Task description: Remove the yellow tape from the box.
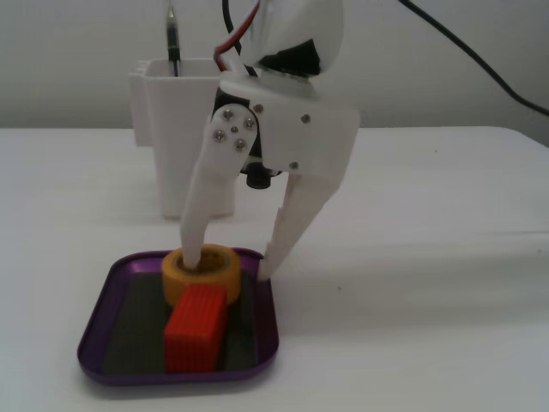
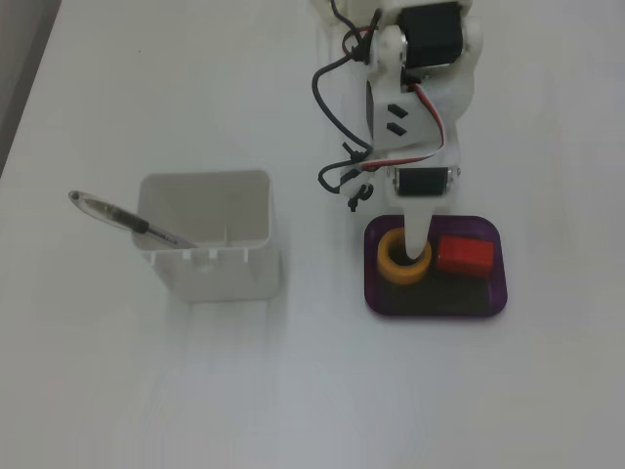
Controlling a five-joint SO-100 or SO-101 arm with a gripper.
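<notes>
The yellow tape (image 1: pixel 216 276) lies flat at the back of the purple box (image 1: pixel 96 348), touching the red ribbed block (image 1: pixel 197 330) in front of it. My gripper (image 1: pixel 228 266) is open and reaches down into the box. One finger (image 1: pixel 192 245) is inside the tape's hole. The other finger (image 1: pixel 287 227) is outside the roll, a little apart from it, with its tip at the box's right rim. In the fixed view from above, the tape (image 2: pixel 390 264) is at the left of the box (image 2: pixel 373 298), and the gripper (image 2: pixel 417 237) comes from the top.
A tall white container (image 1: pixel 176 129) stands behind the box. From above the container (image 2: pixel 210 249) is to the left, with a pen (image 2: pixel 122 221) leaning in it. The red block (image 2: pixel 464 255) is at the box's right side. Black cables (image 2: pixel 327 147) hang off the arm.
</notes>
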